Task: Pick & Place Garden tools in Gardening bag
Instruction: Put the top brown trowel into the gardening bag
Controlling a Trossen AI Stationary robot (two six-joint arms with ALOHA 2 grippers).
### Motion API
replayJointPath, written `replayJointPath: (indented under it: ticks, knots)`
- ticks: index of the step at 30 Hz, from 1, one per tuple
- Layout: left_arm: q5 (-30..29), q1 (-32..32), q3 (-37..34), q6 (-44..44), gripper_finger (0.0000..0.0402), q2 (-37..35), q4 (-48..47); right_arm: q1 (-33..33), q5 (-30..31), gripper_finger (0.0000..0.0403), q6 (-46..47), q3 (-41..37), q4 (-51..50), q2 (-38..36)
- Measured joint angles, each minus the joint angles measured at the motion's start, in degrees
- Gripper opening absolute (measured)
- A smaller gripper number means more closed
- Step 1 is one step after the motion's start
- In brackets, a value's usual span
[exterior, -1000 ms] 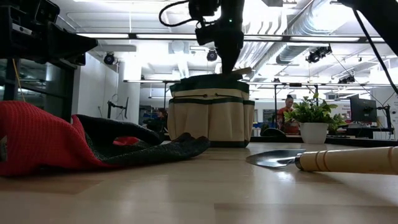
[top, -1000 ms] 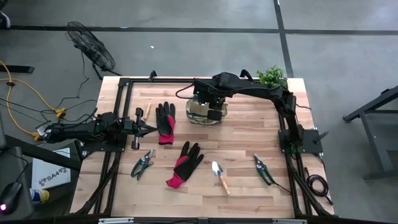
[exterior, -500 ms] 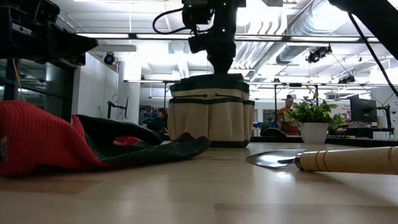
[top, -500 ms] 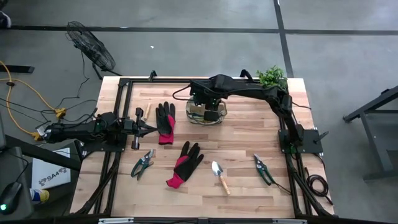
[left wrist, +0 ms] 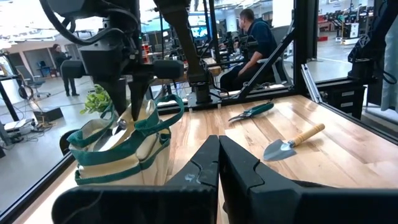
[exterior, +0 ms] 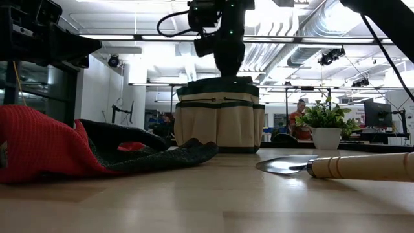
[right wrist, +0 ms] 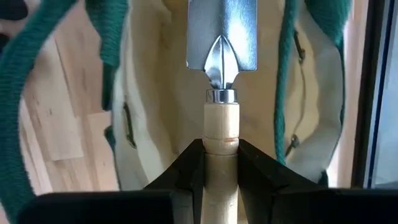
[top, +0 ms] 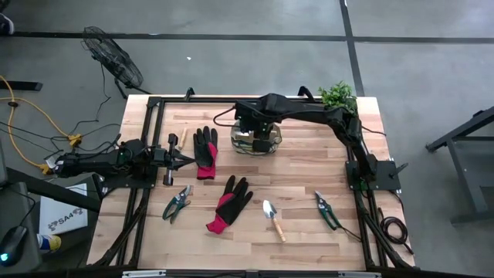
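The olive-tan gardening bag stands upright on the far middle of the table. My right gripper hangs over its mouth, shut on a wooden-handled trowel whose blade points down into the bag. My left gripper is shut and rests level at the table's left side. Flat on the wood lie two black-and-red gloves, two pruners, another trowel and a small wooden-handled tool. My right gripper pinches the trowel's wooden handle between its two fingers, just behind the metal collar. The fingers come from above, pointing steeply down, and lie along the handle. The trowel hangs blade-down inside the bag's mouth; whether it touches the bag I cannot tell.
A green potted plant stands at the far right corner. A black frame runs around the table's edges. The bag's green loop handles rise on either side of the trowel. Bare wood lies between the bag and the near tools.
My right gripper has come down over the bag and shifted a little toward the table's left, carrying the trowel. The tilted handle that showed above the bag's rim in the low view has sunk out of sight. Over the last half second it has moved only slightly.
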Motion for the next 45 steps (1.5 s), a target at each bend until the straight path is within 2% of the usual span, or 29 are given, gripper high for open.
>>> replayJointPath:
  ticks: [28,45]
  knots:
    - [0.0,-0.02,0.0,0.0,0.0001,0.02,0.02,-1.81,-2.56,0.0066,-3.47,-0.11,-0.55,0.51]
    - [0.0,-0.02,0.0,0.0,0.0001,0.01,0.01,-3.08,-3.92,0.0066,-3.39,-4.1,3.22,1.49]
